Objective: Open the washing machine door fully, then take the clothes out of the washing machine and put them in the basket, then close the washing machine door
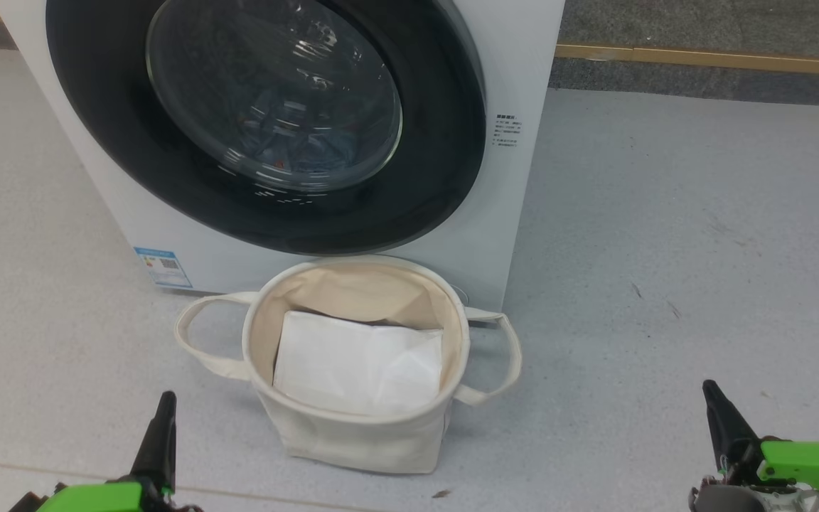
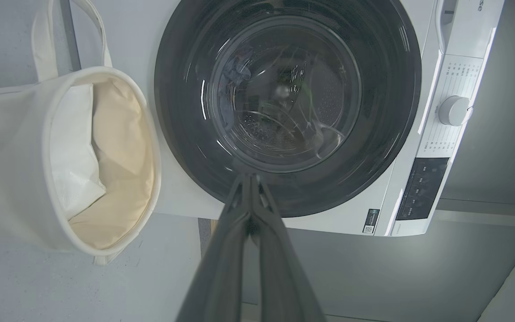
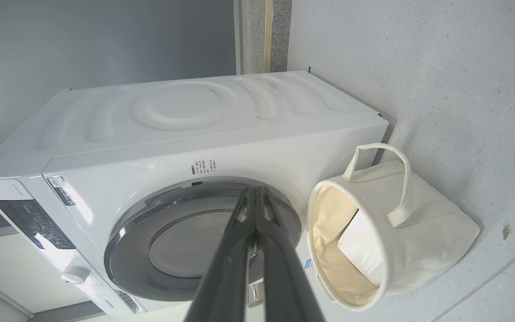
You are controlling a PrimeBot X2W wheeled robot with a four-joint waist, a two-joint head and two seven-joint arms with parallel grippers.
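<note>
The washing machine (image 1: 523, 64) is seen standing on the floor (image 1: 665, 249) with its front turned toward the robot. The washing machine door (image 1: 438, 142) is shut flush against that front, its domed window pointed straight out, so its axis is taken to lie level. The door is judged stiff, hinged and glossy, hence slippery. A hold is best sought at the ring's outer edge beside the printed text (image 1: 507, 131), where a shallow recess is hinted in the right wrist view, though no handle can be made out for certain. The basket (image 1: 360, 441) is set upright, mouth up, just before the machine and below the door, with a white packet (image 1: 356, 363) laid in it. The clothes (image 1: 310, 142) are dimly made out as bluish fabric behind the glass. They are expected to be soft, light and limp, best pinched at a bunched fold. The fingers of the left gripper (image 2: 247, 177) and the right gripper (image 3: 255, 188) are pressed together with nothing held, well apart from the door.
</note>
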